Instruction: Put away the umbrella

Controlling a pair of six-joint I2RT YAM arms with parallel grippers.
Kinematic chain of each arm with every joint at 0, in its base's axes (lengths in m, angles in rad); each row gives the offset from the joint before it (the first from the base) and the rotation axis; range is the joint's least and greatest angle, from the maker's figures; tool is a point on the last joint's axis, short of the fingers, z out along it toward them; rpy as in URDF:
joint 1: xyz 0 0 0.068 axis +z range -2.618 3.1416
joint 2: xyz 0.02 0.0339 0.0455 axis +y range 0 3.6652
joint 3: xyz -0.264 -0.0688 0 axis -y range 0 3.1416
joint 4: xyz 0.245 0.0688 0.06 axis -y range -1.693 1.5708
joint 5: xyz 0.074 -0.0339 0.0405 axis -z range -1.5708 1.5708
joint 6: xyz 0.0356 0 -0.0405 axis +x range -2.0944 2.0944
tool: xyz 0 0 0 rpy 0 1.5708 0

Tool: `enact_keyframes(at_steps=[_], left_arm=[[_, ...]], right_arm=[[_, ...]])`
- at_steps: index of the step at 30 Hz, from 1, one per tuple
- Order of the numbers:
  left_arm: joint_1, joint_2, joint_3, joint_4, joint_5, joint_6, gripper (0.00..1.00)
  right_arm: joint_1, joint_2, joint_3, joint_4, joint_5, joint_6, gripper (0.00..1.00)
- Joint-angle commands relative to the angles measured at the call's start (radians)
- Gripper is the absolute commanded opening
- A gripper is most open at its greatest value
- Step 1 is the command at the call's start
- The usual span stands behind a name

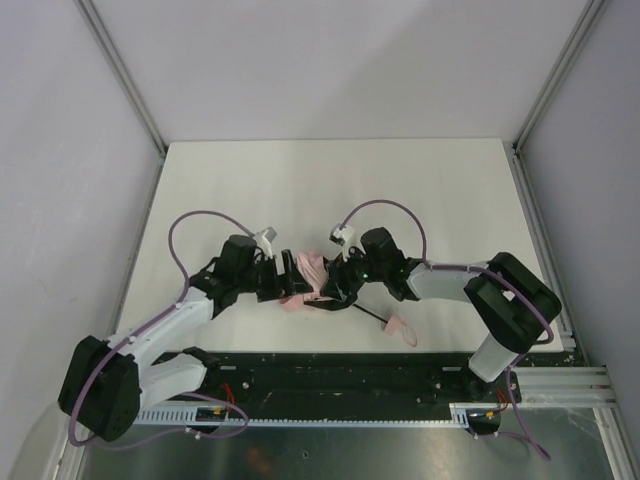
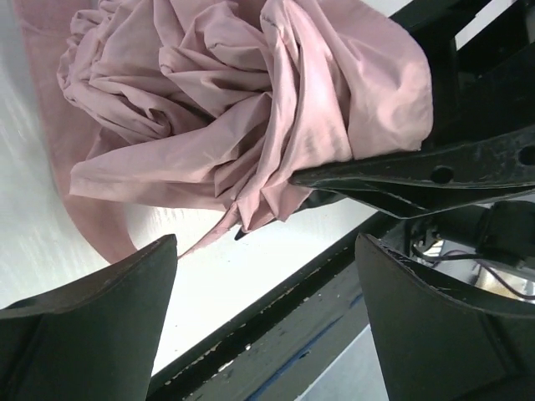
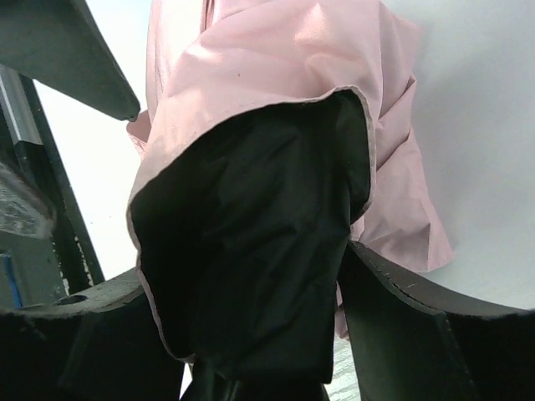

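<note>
Counted: one umbrella [image 1: 312, 276], two arms, two grippers. Pale pink canopy bunched on white table [image 1: 300, 190] near the front edge, between the wrists. One thin black shaft [image 1: 370, 315] running out to the right, ending in one pink handle [image 1: 402, 329]. Both arms bent inward, wrists low, facing each other across the fabric. At left gripper [image 2: 267, 251]: fingers [image 2: 100, 317] spread wide, nothing between, fabric just ahead. At right gripper [image 3: 251, 292]: opening around a canopy fold, black lining showing.
</note>
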Motion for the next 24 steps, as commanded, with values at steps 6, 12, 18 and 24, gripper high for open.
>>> enact_keyframes(at_steps=[6,12,18,24], left_arm=[[-0.046,0.059,0.026,0.024,-0.104,0.179,0.79],[-0.048,0.108,-0.037,0.058,-0.058,0.141,0.65],[-0.058,0.085,-0.104,0.073,-0.021,0.095,0.26],[-0.063,0.046,-0.192,0.048,0.006,0.005,0.01]], right_arm=[[-0.031,0.043,0.008,0.073,-0.118,0.045,0.69],[-0.038,0.067,0.037,0.065,-0.145,0.037,0.69],[-0.034,0.101,0.06,0.057,-0.149,0.026,0.69],[-0.016,0.117,0.1,0.004,-0.13,0.001,0.74]])
